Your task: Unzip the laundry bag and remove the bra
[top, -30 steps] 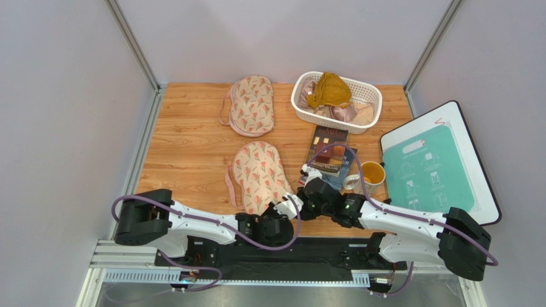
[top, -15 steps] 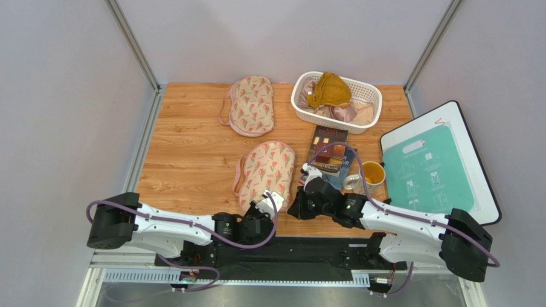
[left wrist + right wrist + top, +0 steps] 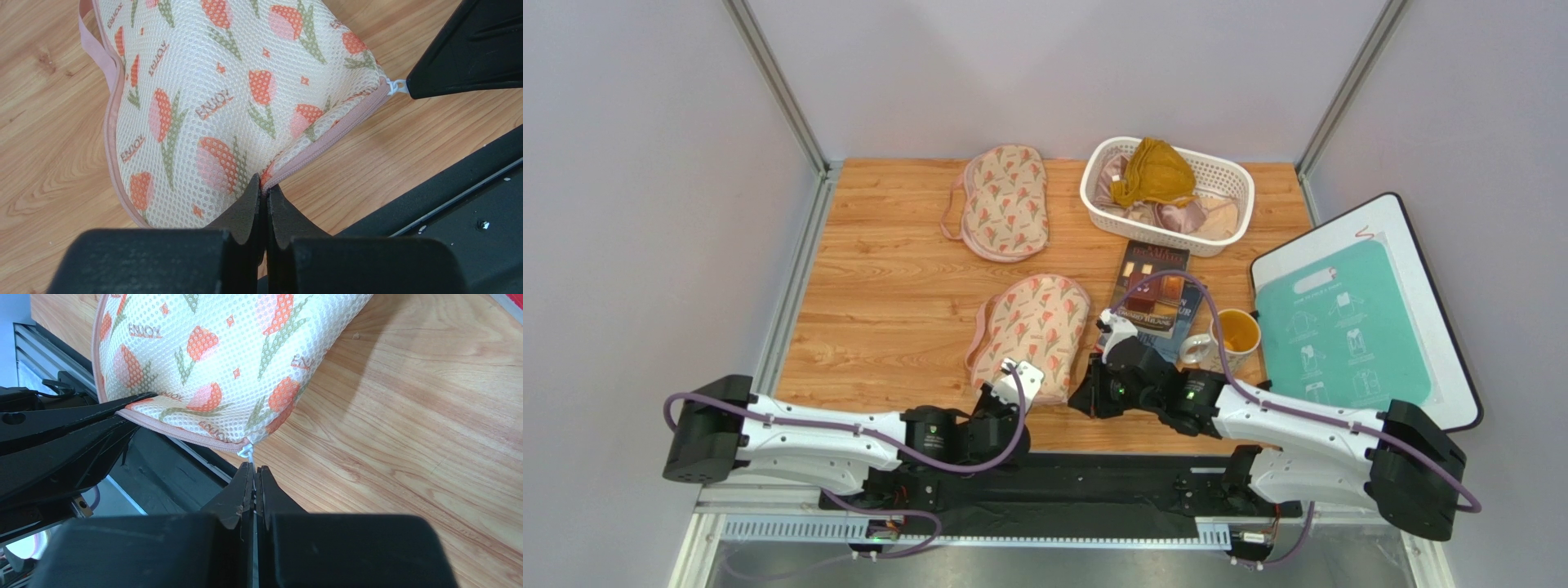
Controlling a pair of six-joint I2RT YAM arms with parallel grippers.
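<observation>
The near laundry bag (image 3: 1032, 331) lies at the table's front, floral mesh with pink trim; it fills the left wrist view (image 3: 202, 92) and the right wrist view (image 3: 233, 349). My left gripper (image 3: 1016, 380) (image 3: 263, 184) is shut on the bag's pink zip edge. My right gripper (image 3: 1085, 395) (image 3: 253, 468) is shut on the white zip pull (image 3: 247, 451) at the bag's near corner, also visible in the left wrist view (image 3: 398, 86). The zip edge between the two grippers looks closed. The bra is hidden.
A second, matching bag (image 3: 1004, 200) lies at the back. A white basket (image 3: 1226, 184) holds a mustard garment (image 3: 1151, 169) and a pinkish satin one. A book (image 3: 1151, 288), a yellow mug (image 3: 1232, 333) and a white board with a teal sheet (image 3: 1347, 321) lie to the right.
My left arm has swung to the left along the front edge, pulling the bag's near end left with it. The bag has turned and shifted. My right gripper has stayed almost still on the pull.
</observation>
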